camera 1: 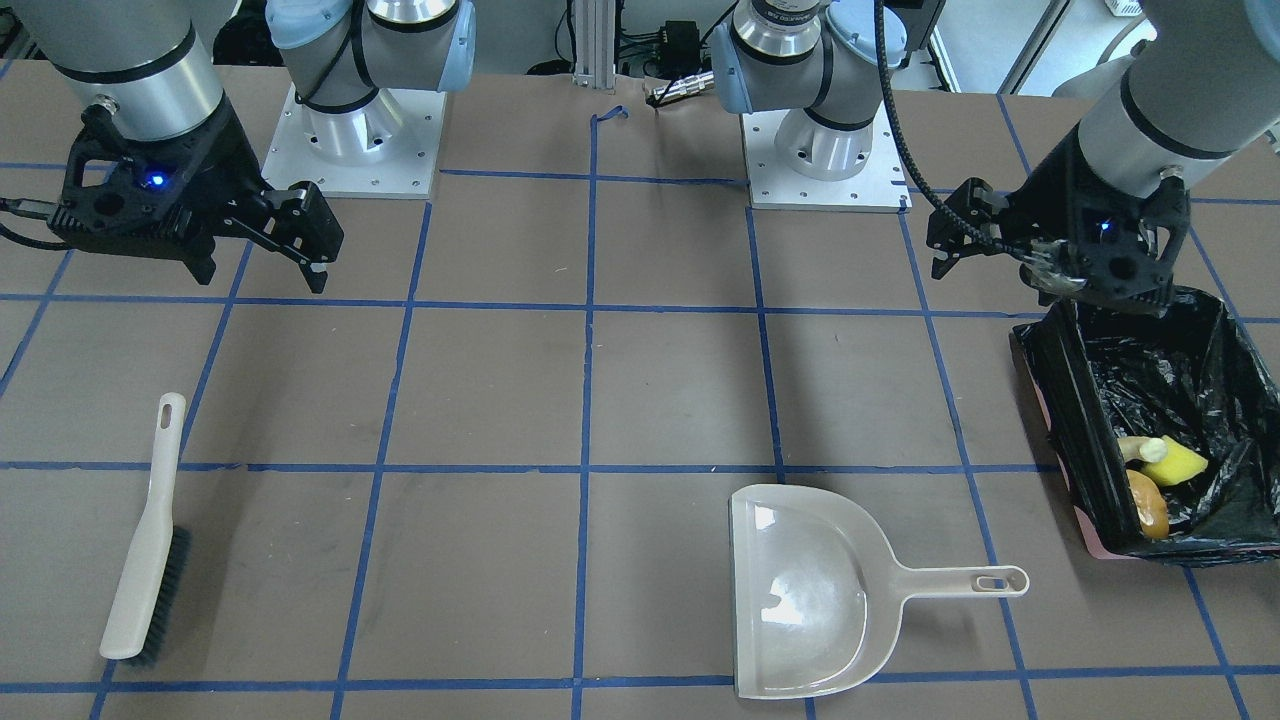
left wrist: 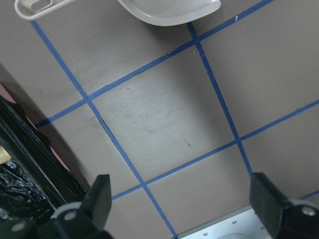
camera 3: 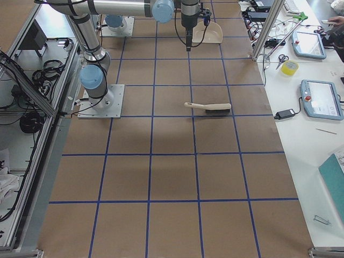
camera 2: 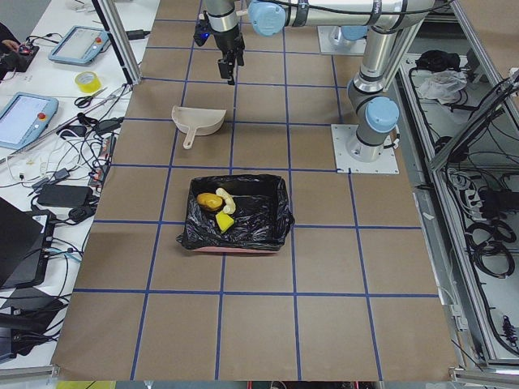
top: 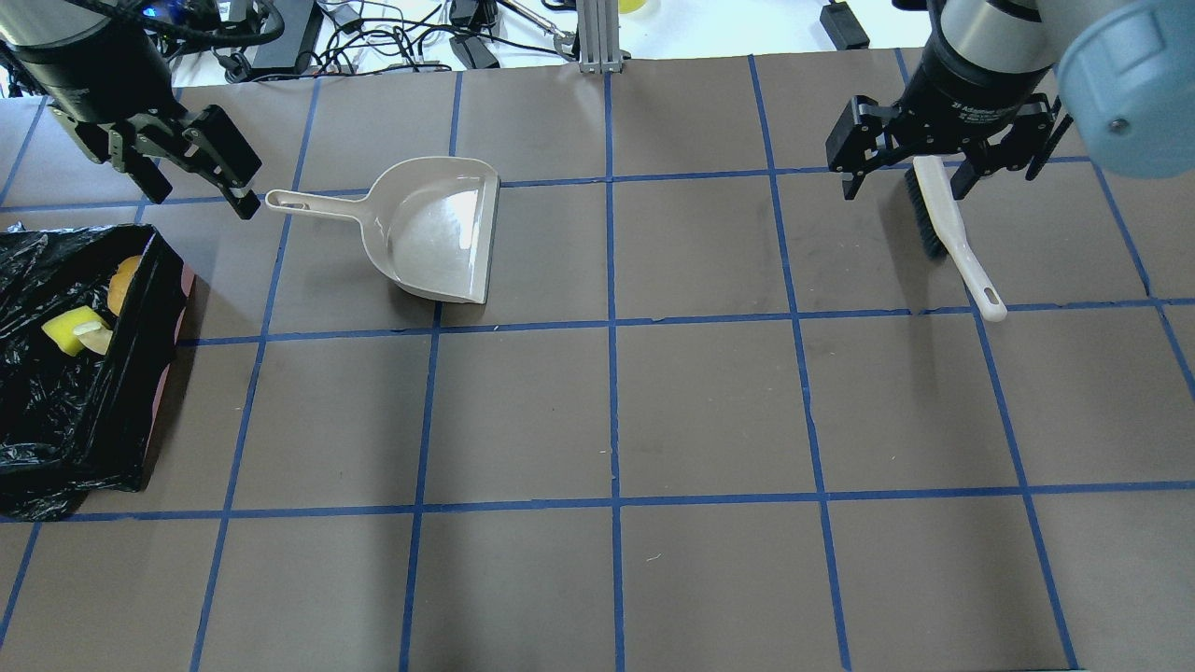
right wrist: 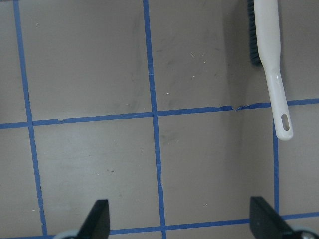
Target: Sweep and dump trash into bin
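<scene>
The bin (camera 1: 1075, 400), lined with a black bag, stands at the table's left end (top: 154, 308) (camera 2: 268, 212). Inside lie the golden-brown lump (camera 1: 1148, 505) (top: 124, 280), the yellow sponge wedge (camera 1: 1176, 465) (top: 67, 330) and a pale peel piece (camera 1: 1140, 447). My left gripper (camera 1: 950, 240) (top: 203, 198) (left wrist: 182, 199) is open and empty, above the table on my side of the dustpan. My right gripper (camera 1: 262, 275) (top: 938, 182) (right wrist: 179, 219) is open and empty, hovering over the table on my side of the brush.
The beige dustpan (camera 1: 800, 590) (top: 434, 229) (left wrist: 169, 10) lies empty on the table, handle toward the bin. The white brush (camera 1: 150, 540) (top: 948, 224) (right wrist: 269, 59) lies flat at the right end. Both arm bases (camera 1: 350, 140) sit at the robot's edge.
</scene>
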Robot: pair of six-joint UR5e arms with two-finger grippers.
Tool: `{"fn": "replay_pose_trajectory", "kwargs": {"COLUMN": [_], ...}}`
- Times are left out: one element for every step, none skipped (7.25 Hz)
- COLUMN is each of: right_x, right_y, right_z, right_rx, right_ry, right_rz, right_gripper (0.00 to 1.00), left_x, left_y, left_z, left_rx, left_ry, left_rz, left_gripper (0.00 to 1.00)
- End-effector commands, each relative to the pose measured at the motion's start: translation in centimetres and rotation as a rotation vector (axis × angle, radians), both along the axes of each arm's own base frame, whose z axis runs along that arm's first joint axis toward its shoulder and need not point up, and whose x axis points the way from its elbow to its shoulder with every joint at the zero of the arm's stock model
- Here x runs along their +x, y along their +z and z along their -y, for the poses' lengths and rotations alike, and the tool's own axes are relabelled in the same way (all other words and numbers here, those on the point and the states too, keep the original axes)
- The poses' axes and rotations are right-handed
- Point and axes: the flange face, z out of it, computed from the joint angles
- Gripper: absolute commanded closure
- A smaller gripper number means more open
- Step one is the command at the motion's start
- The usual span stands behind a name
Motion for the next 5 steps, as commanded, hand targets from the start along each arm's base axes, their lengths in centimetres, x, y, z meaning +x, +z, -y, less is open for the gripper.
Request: {"fn": "replay_pose_trajectory", "kwargs": {"right_x": [0.0, 0.0, 0.0, 0.1, 0.1], "right_y": [-0.1, -0.1, -0.2, -0.1, -0.2], "right_z": [0.0, 0.0, 0.0, 0.0, 0.0], "right_rx": [0.003, 0.002, 0.006, 0.004, 0.006], "right_ry": [0.002, 0.003, 0.006, 0.005, 0.008], "right_rz": [0.001, 0.003, 0.003, 0.005, 0.005], "right_gripper": [0.0, 0.0, 0.0, 0.0, 0.0], "left_x": [-2.7, -3.9, -4.5, -4.5, -4.6], "left_y": [0.5, -0.3, -1.0, -1.2, -1.2], "left_z": [-2.1, -2.8, -3.2, -3.8, -4.0], "left_rx": [-0.009, -0.021, -0.055, -0.07, -0.078], "left_ry": [0.197, 0.244, 0.242, 0.235, 0.234], "left_rz": [0.044, 0.051, 0.052, 0.05, 0.05], "left_gripper": [0.0, 0.0, 0.0, 0.0, 0.0]}}
